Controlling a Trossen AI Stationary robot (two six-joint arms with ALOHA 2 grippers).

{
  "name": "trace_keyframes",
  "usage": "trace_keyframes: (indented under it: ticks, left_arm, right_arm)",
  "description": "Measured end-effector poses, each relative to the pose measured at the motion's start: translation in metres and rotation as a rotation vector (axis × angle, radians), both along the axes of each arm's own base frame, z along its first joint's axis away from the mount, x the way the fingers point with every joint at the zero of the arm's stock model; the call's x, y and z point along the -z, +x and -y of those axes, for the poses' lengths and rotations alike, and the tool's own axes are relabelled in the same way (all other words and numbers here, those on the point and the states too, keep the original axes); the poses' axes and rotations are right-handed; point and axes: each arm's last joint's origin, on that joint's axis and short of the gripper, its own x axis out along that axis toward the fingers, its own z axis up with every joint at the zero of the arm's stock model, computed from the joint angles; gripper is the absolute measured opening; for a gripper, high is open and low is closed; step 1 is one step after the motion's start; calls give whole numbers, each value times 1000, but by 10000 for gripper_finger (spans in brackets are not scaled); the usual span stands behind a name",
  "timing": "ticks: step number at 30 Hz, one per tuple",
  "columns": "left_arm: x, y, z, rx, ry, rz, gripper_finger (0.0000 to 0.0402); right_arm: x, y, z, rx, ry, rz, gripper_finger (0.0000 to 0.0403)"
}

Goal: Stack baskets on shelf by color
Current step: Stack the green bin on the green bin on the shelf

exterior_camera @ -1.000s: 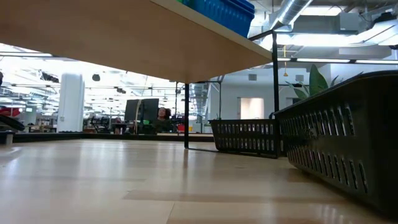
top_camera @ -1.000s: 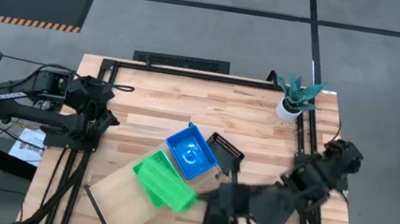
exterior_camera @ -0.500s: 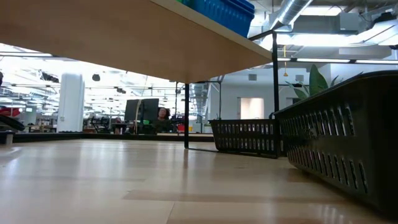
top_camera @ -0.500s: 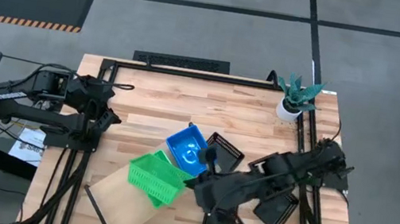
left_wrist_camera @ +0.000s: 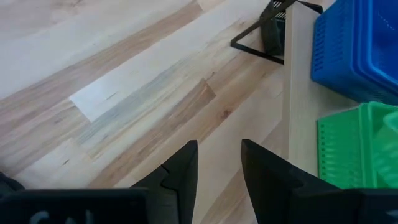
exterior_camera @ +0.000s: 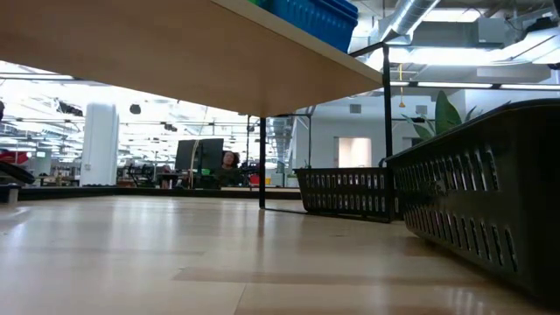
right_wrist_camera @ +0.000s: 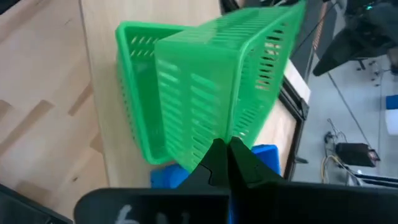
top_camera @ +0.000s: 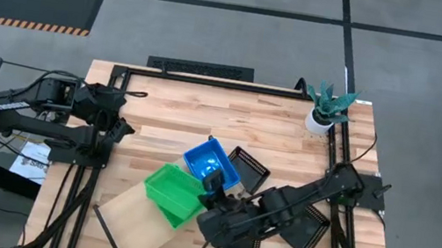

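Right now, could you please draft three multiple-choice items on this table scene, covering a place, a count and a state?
1. Where does the potted plant stand?
A. On the shelf
B. At a far corner of the table, on the right arm's side
C. Inside a blue basket

2. How many black baskets lie on the tabletop in the high view?
A. One
B. Three
C. Five

3. What is the right end effector doing?
A. Hanging open over the plant
B. Shut on a green basket's rim
C. Holding a blue basket

Answers: 1 B, the plant sits at that corner; 2 B, three dark baskets show there; 3 B, its fingers pinch the green wall over the shelf.
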Motion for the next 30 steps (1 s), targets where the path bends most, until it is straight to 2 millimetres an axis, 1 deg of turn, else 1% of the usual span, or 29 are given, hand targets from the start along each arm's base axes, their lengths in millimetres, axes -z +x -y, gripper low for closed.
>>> trace_keyframes:
  ticks: [7, 13, 17, 21, 30]
  left_arm:
    - [0, 0, 0, 0, 0, 0, 110]
    - [0, 0, 0, -1, 2, 0, 110]
    - [0, 0, 0, -3, 2, 0, 110]
    - [0, 0, 0, -9, -3, 0, 110]
    - [0, 0, 0, -10, -4, 0, 110]
  right_arm:
    - [-2, -1, 3, 48, -59, 29, 1]
    - [-1, -3, 4, 27, -86, -5, 3]
    - [0, -4, 4, 26, -93, -18, 12]
    - [0, -4, 5, 29, -98, -20, 35]
    - [0, -4, 5, 36, -112, -17, 110]
